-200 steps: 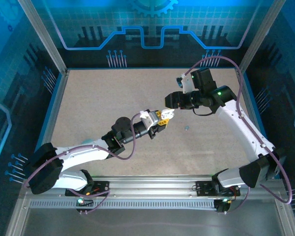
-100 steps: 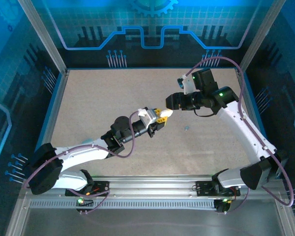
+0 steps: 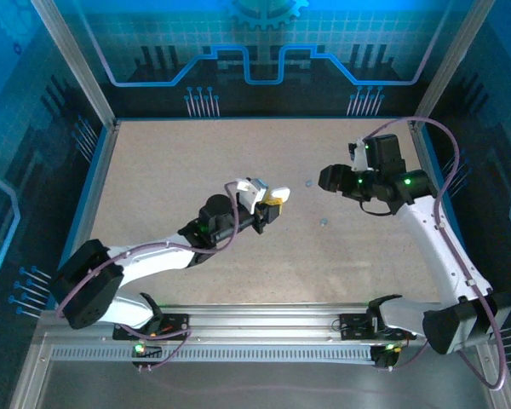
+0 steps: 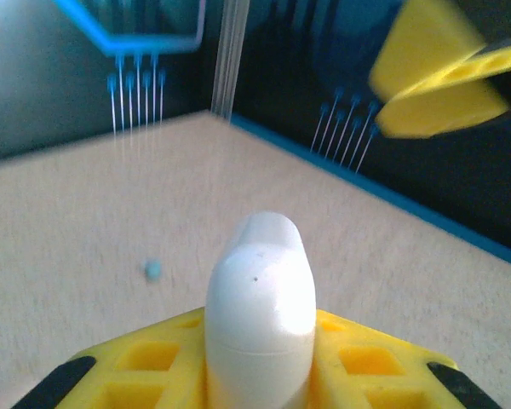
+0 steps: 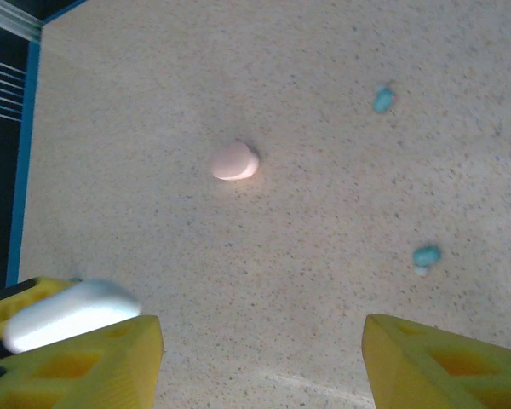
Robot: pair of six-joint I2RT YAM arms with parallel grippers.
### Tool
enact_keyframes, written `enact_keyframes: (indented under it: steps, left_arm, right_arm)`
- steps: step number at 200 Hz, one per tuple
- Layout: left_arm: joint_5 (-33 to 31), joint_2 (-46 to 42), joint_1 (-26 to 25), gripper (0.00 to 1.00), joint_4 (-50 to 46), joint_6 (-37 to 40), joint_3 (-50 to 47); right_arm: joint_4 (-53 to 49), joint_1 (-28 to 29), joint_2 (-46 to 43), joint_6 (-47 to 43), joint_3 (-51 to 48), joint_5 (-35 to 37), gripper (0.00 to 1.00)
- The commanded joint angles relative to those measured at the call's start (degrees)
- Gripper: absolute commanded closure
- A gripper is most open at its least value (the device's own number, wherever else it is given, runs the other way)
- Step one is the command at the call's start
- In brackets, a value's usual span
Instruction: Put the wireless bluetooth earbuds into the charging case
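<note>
Table: the sandy table (image 3: pixel 170 162) is the same as before.
Right arm: the right arm (image 3: pixel 426 221) has swung away toward 3 o'clock. A moment ago it was right up by the white case.
Left arm: the left arm (image 3: pixel 153 256) has shifted a little toward 10 o'clock. It holds its load up near the middle of the table.
Right claw: the right claw (image 3: pixel 326 177) has its fingers apart, wider than a moment ago, with nothing between them. It is at 3 o'clock from the left claw, well apart from it.
Left claw: the left claw (image 3: pixel 268 203) is clamped on the white case, as before.
White case: the white case (image 4: pixel 260 290) sticks out past the yellow fingers. Its lid looks shut, with a thin line around it.
Pink piece: a rounded pink piece (image 5: pixel 234 161) lies on the table. I cannot tell if it is a case.
Earbuds: one blue earbud (image 3: pixel 308 181) lies on the table at 2 o'clock from the left claw. A second blue earbud (image 3: pixel 324 222) lies at 4 o'clock. Neither is in the case.
What it means: the meeting at the case is over. I think the free claw must fetch an earbud next.
</note>
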Motion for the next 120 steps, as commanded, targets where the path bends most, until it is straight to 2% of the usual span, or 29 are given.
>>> enact_keyframes:
  steps: [1, 24, 47, 87, 120]
  left_arm:
    - [0.6, 3.6, 1.9, 0.71, -10.3, -11.4, 4.7]
    - [4.0, 8.0, 3.9, 0.72, -21.7, -18.2, 10.7]
    - [5.3, 12.4, 4.8, 0.74, -32.6, -21.2, 17.0]
    - [7.1, 16.4, 6.4, 0.73, -38.5, -26.2, 19.0]
    - [9.9, 19.6, 8.8, 0.73, -38.9, -31.4, 18.4]
  right_arm:
    - [2.3, -1.1, -1.2, 2.6, -2.2, -1.4, 0.36]
    - [2.3, -1.5, -0.6, 2.6, -2.7, -2.2, 0.36]
    - [2.3, -1.8, 0.1, 2.5, -2.7, -3.2, 0.36]
    - [3.0, -2.0, 1.0, 2.8, -3.5, -4.0, 0.36]
    - [3.6, -2.0, 1.5, 3.6, -4.0, -5.1, 0.36]
